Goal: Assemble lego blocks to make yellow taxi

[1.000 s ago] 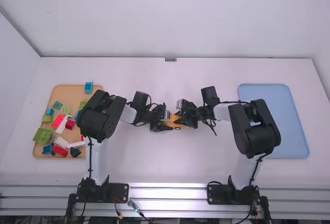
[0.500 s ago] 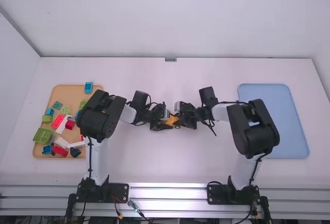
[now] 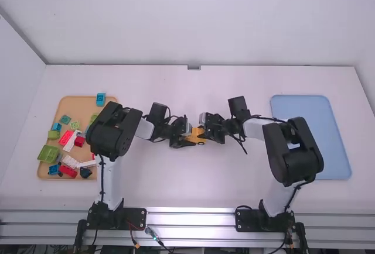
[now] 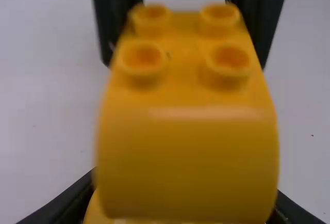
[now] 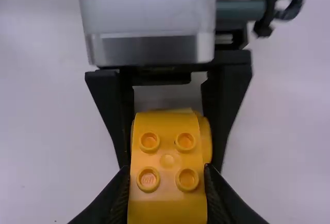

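Note:
Near the middle of the table in the high view, my left gripper (image 3: 186, 139) and right gripper (image 3: 206, 132) face each other at a yellow block piece (image 3: 195, 137). Seen from the left wrist, the yellow piece (image 4: 185, 162) has a curved front and several studs behind; my left gripper (image 4: 180, 212) is shut on its near part, the right fingers flank the studded end. In the right wrist view my right gripper (image 5: 167, 182) is shut on the studded yellow block (image 5: 167, 154), and the left gripper's black fingers stand around the far part. The bottom of the piece is hidden.
At the left, a wooden tray (image 3: 105, 179) holds several loose red, green, blue, white and pink blocks, partly under the left arm. A blue tray (image 3: 319, 131) lies at the right, beside and partly beneath the right arm.
The right gripper shifted slightly left toward the left gripper, then back right, and its elbow now sits a little farther right. The left arm has barely moved.

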Controlling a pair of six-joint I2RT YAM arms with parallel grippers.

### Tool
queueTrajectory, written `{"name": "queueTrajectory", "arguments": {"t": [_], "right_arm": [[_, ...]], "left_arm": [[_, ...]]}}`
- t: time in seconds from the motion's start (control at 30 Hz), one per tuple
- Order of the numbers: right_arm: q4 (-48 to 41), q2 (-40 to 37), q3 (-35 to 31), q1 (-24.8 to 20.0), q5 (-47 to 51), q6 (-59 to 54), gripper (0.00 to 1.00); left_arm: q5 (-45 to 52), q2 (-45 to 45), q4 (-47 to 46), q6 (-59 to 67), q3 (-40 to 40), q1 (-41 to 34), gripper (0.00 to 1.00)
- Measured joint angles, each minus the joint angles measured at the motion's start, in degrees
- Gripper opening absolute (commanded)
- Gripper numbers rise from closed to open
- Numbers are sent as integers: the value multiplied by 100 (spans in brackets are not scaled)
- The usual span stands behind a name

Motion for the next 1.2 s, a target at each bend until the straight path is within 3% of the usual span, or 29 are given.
{"name": "queueTrajectory", "arguments": {"t": [1.2], "right_arm": [[470,472,-2,107,-177,310,0]], "left_arm": [[39,0,-37,0,2,2,48]]}}
